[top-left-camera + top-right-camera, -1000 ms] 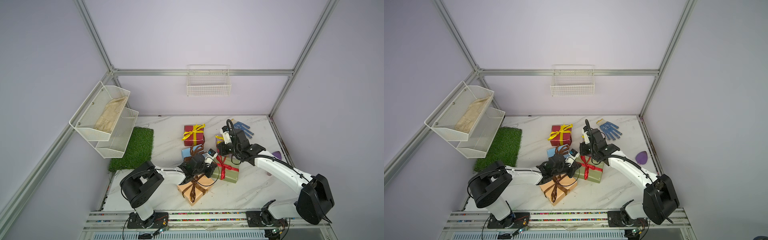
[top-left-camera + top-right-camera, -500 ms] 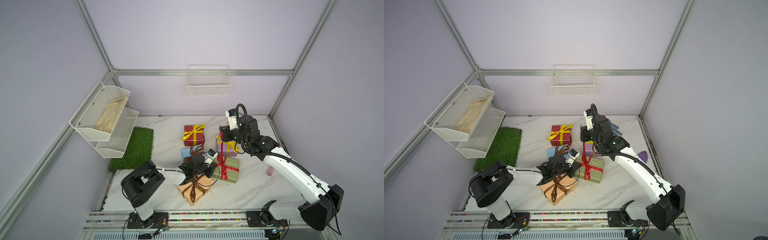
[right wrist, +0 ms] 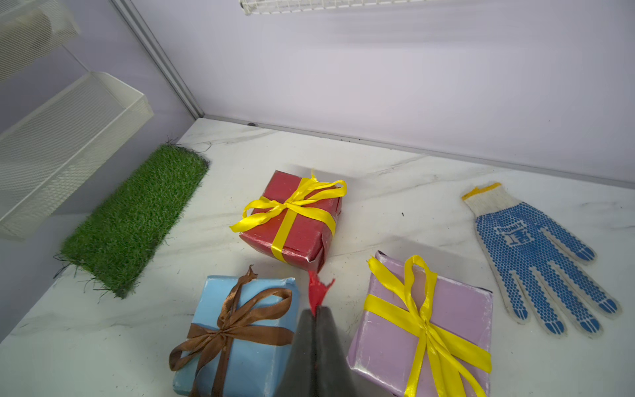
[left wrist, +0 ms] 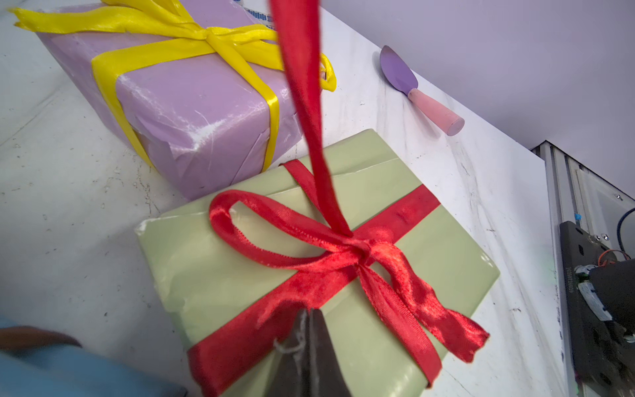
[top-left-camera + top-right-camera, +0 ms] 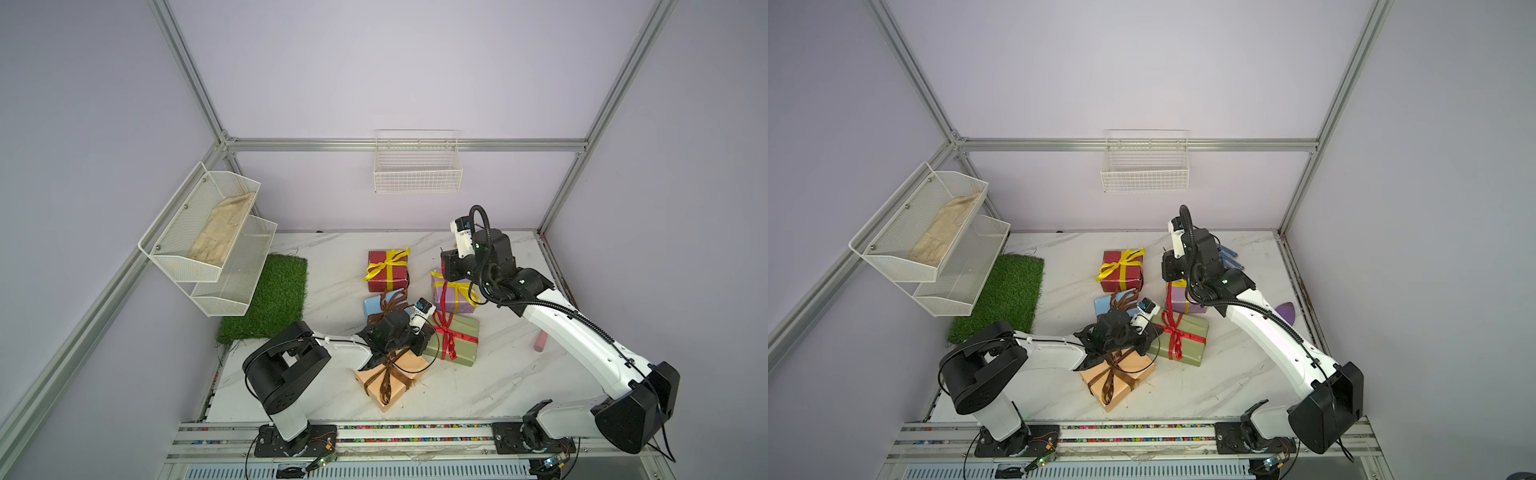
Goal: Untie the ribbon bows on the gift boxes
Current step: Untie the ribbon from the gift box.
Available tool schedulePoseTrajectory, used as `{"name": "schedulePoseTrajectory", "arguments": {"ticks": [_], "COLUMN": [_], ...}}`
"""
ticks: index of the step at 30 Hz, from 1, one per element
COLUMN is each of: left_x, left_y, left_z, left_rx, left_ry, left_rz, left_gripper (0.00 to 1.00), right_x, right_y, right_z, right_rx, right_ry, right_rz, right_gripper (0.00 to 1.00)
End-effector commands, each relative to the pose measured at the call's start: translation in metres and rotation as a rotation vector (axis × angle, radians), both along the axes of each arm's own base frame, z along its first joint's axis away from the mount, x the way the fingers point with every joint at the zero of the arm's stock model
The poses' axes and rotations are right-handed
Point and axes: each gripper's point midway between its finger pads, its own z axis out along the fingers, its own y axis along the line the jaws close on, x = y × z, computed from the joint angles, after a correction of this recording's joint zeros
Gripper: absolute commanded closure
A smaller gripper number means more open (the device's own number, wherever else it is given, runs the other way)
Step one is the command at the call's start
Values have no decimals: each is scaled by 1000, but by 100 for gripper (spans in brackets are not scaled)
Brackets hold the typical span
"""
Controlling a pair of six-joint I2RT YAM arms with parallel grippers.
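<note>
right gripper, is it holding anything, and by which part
The right gripper holds the red ribbon by its loose tail, jaws shut near the frayed tip; the tail runs taut to the olive green box.

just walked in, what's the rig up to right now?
It is working on the bow on the green box. The right tool is shut on the end of the red ribbon and holds it taut above the knot; one loop is left. The left tool, shut, sits on the box's ribbon band, seemingly pinning it. The other bows look tied.
</note>
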Motion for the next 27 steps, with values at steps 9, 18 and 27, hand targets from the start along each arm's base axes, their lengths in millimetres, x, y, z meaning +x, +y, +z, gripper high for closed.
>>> {"name": "schedulePoseTrajectory", "arguments": {"ticks": [9, 18, 27], "left_x": [-8, -8, -8], "left_y": [2, -2, -6], "left_z": [-14, -7, -1], "left_rx": [21, 10, 5], "left_ry": [47, 48, 48], "left_rz": [-16, -28, -42], "left_gripper": [100, 100, 100], "right_x": [31, -6, -68], "right_y": [-96, -94, -68], "right_z": [-87, -114, -146], "right_rx": [-48, -72, -83], "right_ry": [274, 398, 506], "right_rz": [-257, -272, -166], "right_gripper": [75, 44, 45]}}
